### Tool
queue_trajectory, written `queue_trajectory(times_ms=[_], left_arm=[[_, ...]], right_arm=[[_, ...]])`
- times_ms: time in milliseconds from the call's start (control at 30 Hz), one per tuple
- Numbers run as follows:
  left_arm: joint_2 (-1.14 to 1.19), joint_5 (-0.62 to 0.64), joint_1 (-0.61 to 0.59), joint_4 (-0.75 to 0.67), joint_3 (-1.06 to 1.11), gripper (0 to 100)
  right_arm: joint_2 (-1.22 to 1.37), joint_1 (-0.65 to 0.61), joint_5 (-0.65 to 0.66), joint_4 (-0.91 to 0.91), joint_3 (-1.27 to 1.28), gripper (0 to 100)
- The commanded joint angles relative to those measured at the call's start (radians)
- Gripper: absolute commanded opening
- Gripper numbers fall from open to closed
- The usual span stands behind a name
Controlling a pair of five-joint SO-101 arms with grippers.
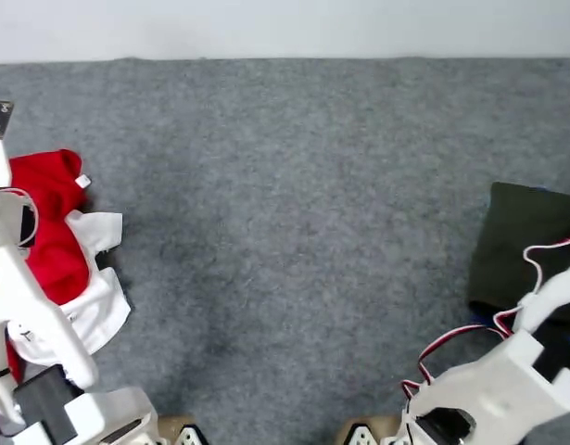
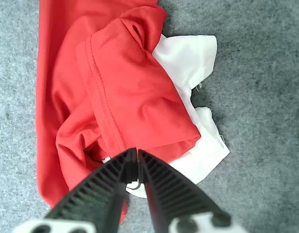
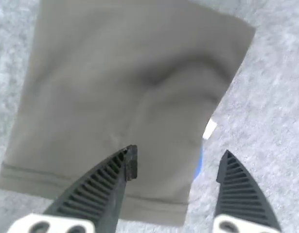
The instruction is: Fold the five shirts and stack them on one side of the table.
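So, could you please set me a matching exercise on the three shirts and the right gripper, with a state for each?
Things:
1. red shirt
2. white shirt
3. olive shirt
4. right gripper

States:
A. folded flat
B. fingers open
C. crumpled, lying on another shirt
D. partly covered by another shirt

Pairs: 1-C, 2-D, 3-A, 4-B

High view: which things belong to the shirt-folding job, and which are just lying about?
Job: red shirt, white shirt under it, folded olive shirt, blue fabric edge beneath it, left claw, right claw.
Lying about: grey table mat, white wall behind.
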Motion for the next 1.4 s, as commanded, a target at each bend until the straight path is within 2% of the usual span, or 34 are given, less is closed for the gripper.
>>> queue_trajectory(times_ms=[0, 67, 133, 367, 567, 800, 867, 967, 1067, 1267, 1367], left_arm=[[-0.04, -0.008, 0.009, 0.003, -0.008, 2], [-0.04, -0.008, 0.009, 0.003, -0.008, 2], [-0.041, -0.008, 0.009, 0.005, -0.008, 2], [-0.041, -0.006, 0.009, 0.005, -0.008, 2], [-0.044, -0.006, 0.009, 0.005, -0.008, 2], [-0.051, -0.006, 0.011, 0.006, -0.008, 2], [-0.051, -0.006, 0.009, 0.017, -0.008, 2], [-0.051, -0.006, 0.009, 0.018, -0.008, 2], [-0.049, -0.006, 0.011, 0.014, -0.008, 2], [-0.049, -0.003, 0.054, 0.017, -0.008, 2], [-0.049, 0.0, 0.092, 0.017, -0.008, 2]], right_arm=[[-0.081, 0.008, 0.009, 0.038, -0.052, 10.9], [-0.059, 0.013, 0.011, 0.042, -0.052, 0.0], [-0.035, 0.042, 0.011, 0.045, -0.052, 4.1], [0.116, 0.142, 0.015, 0.038, -0.052, 0.9], [0.271, 0.196, 0.16, 0.01, -0.075, 0.9], [0.16, 0.154, 0.155, 0.199, -0.273, 0.9], [0.133, 0.127, 0.153, 0.199, -0.284, 0.9], [0.125, 0.077, 0.153, 0.134, -0.284, 0.9], [0.166, 0.05, 0.153, -0.004, -0.284, 0.9], [0.364, 0.081, 0.155, -0.32, -0.284, 0.9], [0.432, 0.088, 0.155, -0.39, -0.288, 0.9]])
